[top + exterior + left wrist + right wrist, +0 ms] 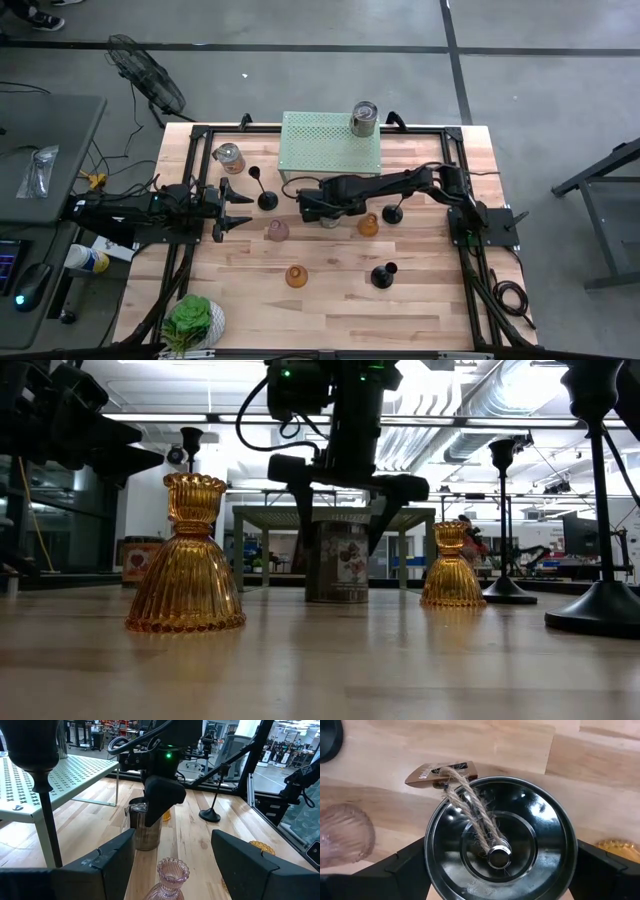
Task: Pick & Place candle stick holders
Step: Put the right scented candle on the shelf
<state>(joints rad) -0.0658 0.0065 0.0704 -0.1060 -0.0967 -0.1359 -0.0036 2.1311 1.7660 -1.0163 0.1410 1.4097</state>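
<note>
The right tool (340, 510) straddles a metal tin (336, 562) mid-worktop with its fingers spread, apparently about to close and lift it, while the left tool (232, 208) waits open.

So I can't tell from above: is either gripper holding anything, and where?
Nothing is held. The right gripper straddles the metal tin, fingers apart; the left gripper is open.

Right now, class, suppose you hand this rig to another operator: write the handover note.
Left gripper: open, empty, facing the pink holder.
Right gripper: open, straddling a metal tin, not a holder.
Also standing on the table top: amber holders and; black holders and.
Done: nothing evident; no holder is held or on the green shelf.
Left: all six holders.
</note>
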